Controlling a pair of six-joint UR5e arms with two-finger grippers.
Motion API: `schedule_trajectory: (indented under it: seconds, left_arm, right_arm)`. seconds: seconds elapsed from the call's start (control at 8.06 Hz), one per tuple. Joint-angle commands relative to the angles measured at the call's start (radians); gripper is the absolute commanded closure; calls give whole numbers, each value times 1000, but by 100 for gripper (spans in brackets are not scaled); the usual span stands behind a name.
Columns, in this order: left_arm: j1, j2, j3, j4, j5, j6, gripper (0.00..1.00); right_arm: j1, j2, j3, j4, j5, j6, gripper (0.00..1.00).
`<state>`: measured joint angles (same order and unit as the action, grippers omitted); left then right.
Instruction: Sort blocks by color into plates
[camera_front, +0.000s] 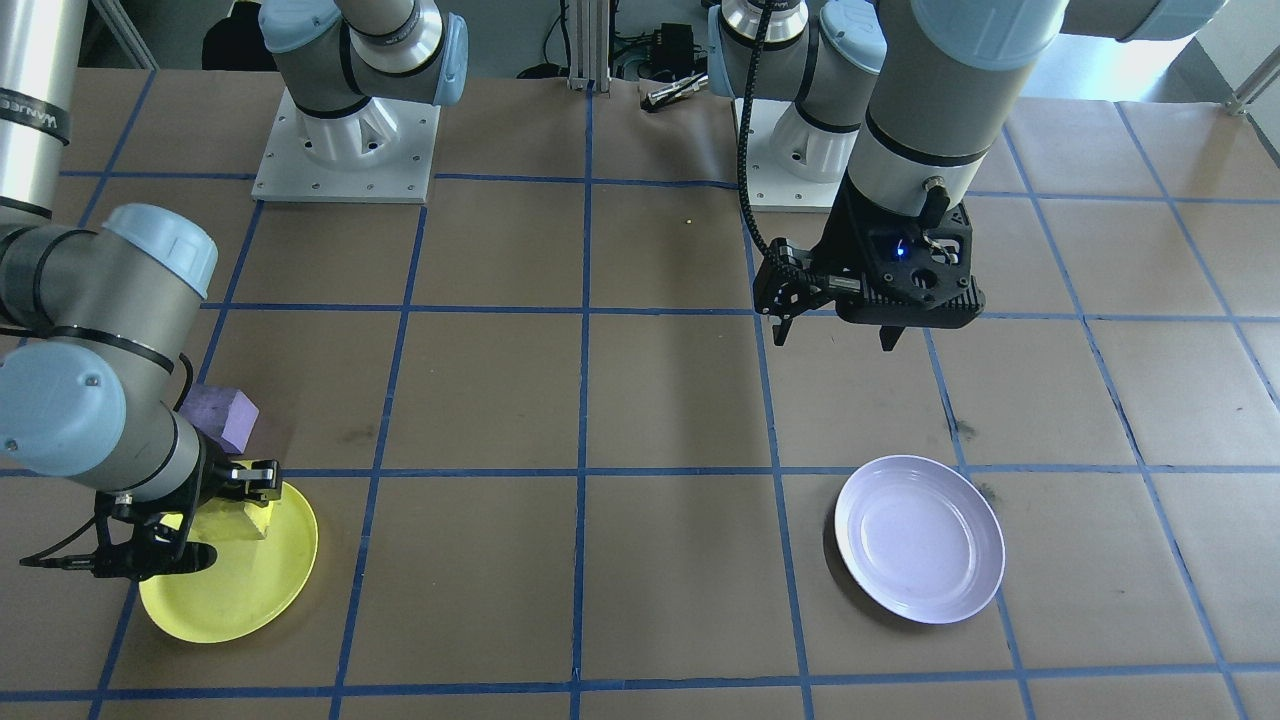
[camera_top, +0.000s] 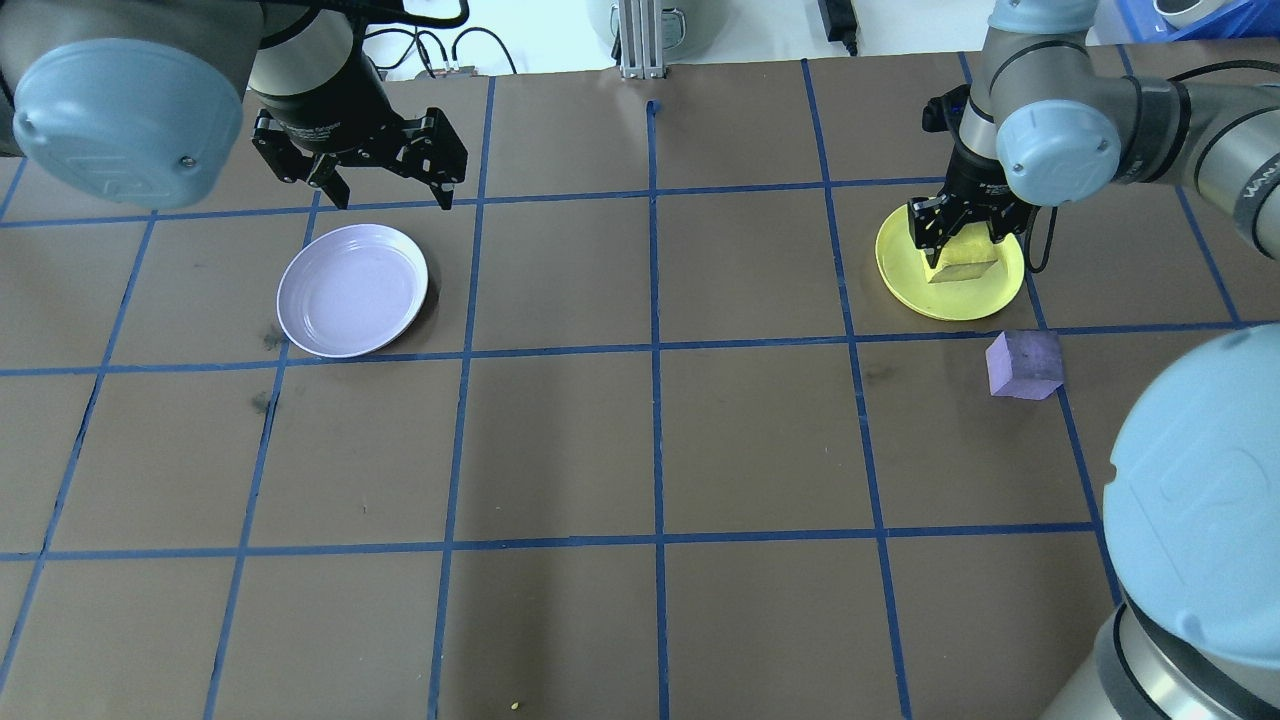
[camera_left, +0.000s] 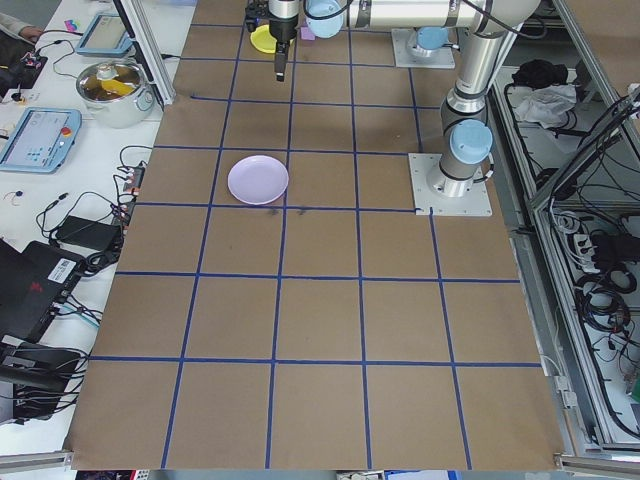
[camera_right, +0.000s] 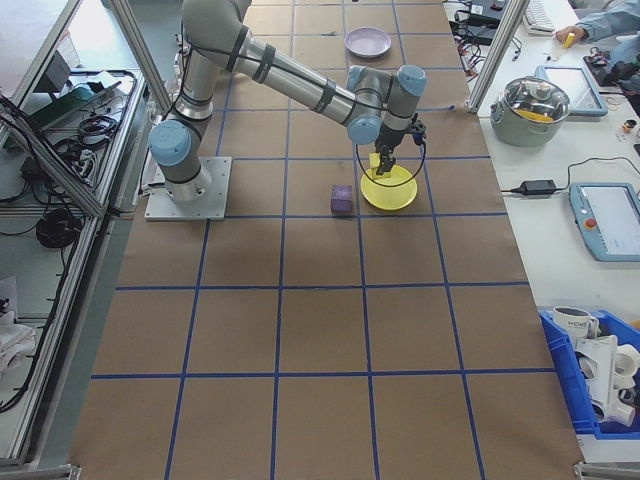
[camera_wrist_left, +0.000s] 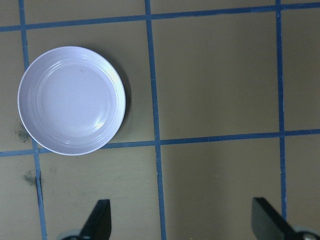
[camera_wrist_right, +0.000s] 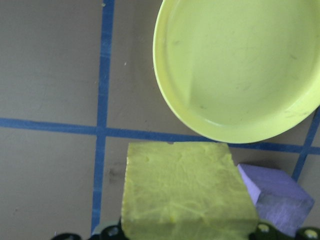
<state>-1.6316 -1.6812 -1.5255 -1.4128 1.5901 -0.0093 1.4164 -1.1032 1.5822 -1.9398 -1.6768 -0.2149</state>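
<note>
The counter (camera_top: 640, 450) is covered in brown paper marked into squares by blue tape, with the two arm bases bolted along the robot's edge and operator benches with screens and cabling at both ends.

Step in hand, as judged: setting the bright yellow rough foam cube (camera_top: 962, 262) into the round shallow bright yellow plastic plate (camera_top: 905, 285). The right gripper (camera_top: 960, 238) is closed on that cube from above, its fingers on opposite faces. The overhead view places the cube over the plate's middle; the right wrist view shows the cube held clear of the plate, so it appears not yet set down. Recommended handling: lower straight down until the cube sits on the plate's floor, keep it away from the raised rim, open the fingers fully, then lift vertically so the rough foam does not drag with a pad.

The purple rough foam cube (camera_top: 1022, 364) lies on the counter just beside the yellow plate, on the robot's side of it, not touching it as far as can be told. It should be avoided on descent and withdrawal.

Containers: the yellow plate holds nothing resting in it that can be confirmed; only the gripped cube hangs over it. The round shallow pale lavender glossy plastic plate (camera_top: 352, 290) is empty and stands well apart on the left. The left gripper (camera_top: 384, 194) hangs above the counter near that plate, fingers spread wide, holding nothing.
</note>
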Motion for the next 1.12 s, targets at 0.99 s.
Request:
schedule_trajectory:
  seconds: [0.99]
  left_arm:
    - [-1,-3,-2,6,-2,-14,0]
  right_arm:
    - [-152,-49,80,-13,86,-80,0]
